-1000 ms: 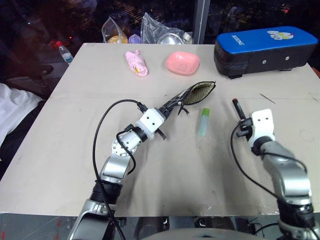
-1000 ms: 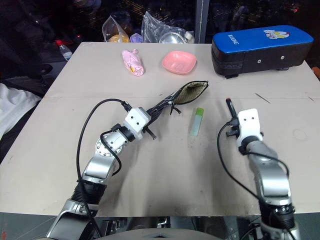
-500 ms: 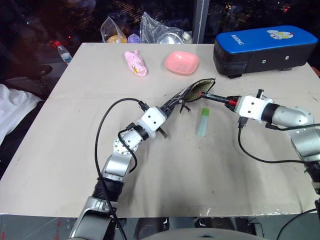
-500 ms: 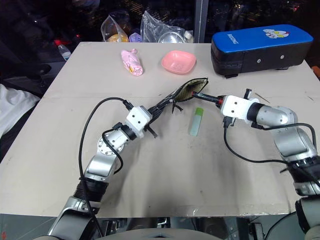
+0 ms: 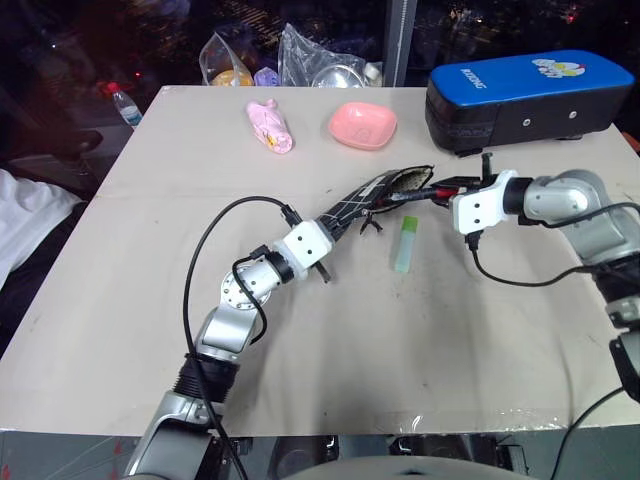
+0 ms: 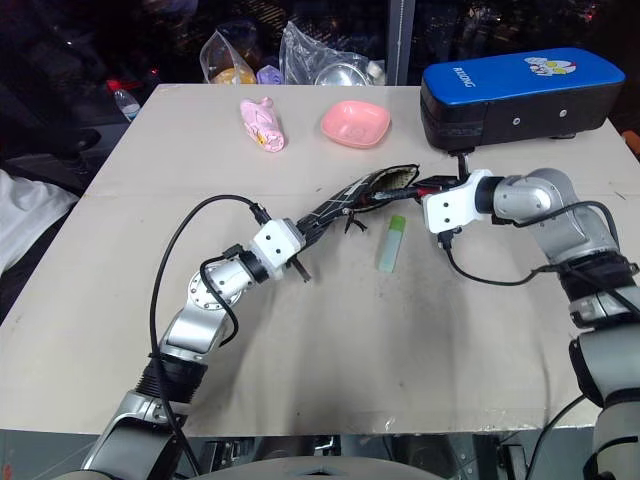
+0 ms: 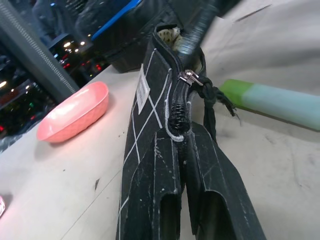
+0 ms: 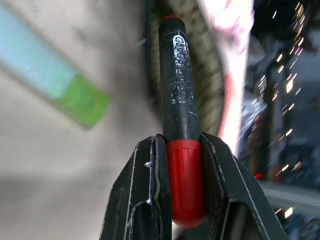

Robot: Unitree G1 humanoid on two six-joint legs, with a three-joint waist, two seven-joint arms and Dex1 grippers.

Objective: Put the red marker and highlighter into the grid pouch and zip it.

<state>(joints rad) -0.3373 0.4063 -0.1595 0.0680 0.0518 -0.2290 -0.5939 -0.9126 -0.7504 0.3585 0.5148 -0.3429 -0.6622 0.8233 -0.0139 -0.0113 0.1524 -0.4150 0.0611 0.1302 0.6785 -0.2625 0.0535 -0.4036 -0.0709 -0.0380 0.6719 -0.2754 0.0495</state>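
The pouch (image 5: 375, 192) lies mid-worktop (image 5: 120, 300), held at its near end by the left pincer (image 5: 325, 225), its mouth facing the right pincer (image 5: 445, 192), whose marker (image 5: 425, 193) has its tip in that mouth. The highlighter (image 5: 404, 244) lies just before the mouth. Behind stand a bowl (image 5: 363, 125) and, further right, a case (image 5: 525, 95).

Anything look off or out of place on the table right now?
Nothing stands out. The left hand holds the grid pouch by its edge, mouth open, while the right hand feeds the red marker in. The highlighter lies flat on the table beside the pouch, waiting.
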